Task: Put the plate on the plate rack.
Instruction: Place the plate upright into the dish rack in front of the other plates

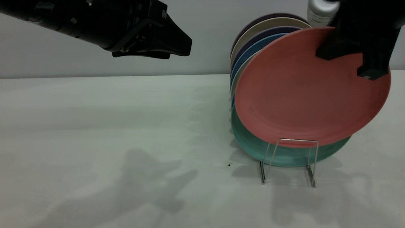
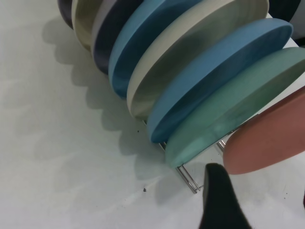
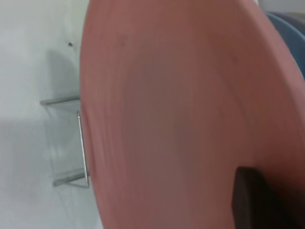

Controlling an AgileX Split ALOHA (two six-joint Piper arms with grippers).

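While the right gripper [image 1: 364, 60] is clamping its fingers on the upper rim of the plate [image 1: 303, 95], the plate is hanging tilted at the front of the plate rack [image 1: 289, 161], its lower edge sitting just behind the front wire loop and just in front of the teal-green plate [image 1: 253, 144]. Behind that one, blue, cream and dark plates [image 2: 190, 71] are standing in a leaning row. The left gripper [image 1: 158, 38] is hovering high over the table [image 1: 110, 126], well apart from the rack, and its fingers are partly open. The step in hand appears to be the lowering of the pink plate into the front slot. The next move is calling for the bottom edge to settle between the front loop and the teal-green plate before the fingers are letting go, so the plate is not sliding forward off the wire
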